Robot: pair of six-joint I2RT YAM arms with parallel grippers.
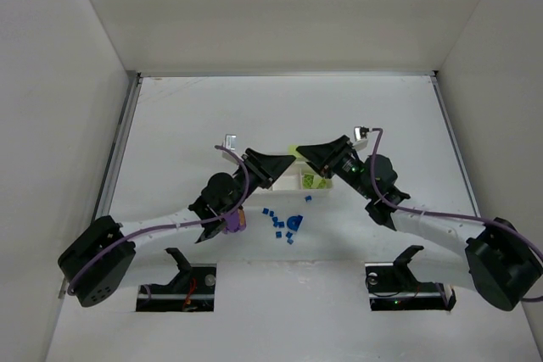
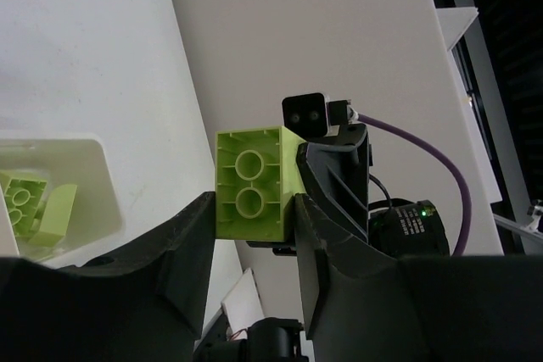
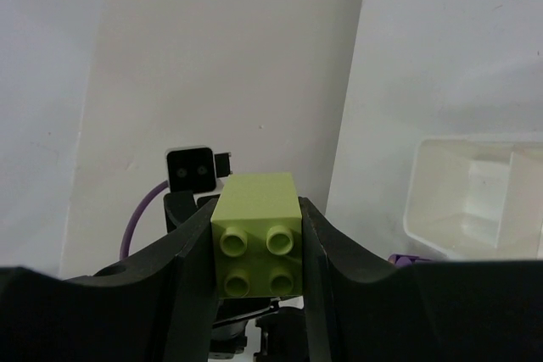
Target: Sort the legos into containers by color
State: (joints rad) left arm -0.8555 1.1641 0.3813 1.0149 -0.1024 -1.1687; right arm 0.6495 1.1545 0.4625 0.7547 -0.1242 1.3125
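The tray [image 2: 109, 201] sits mid-bench, two pieces [image 2: 30, 205] lying in one compartment. Small bricks [image 1: 278, 223] lie scattered just before it, a chunkier piece [image 1: 235, 222] at their left.

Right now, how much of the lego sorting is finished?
Only a little. Done: a few yellow-green pieces lie in one compartment of the white tray. In hand: the left gripper and right gripper are both shut on a yellow-green brick between them. Left: the small blue bricks, the rounded blue piece and the purple-and-orange piece sit unsorted on the table.
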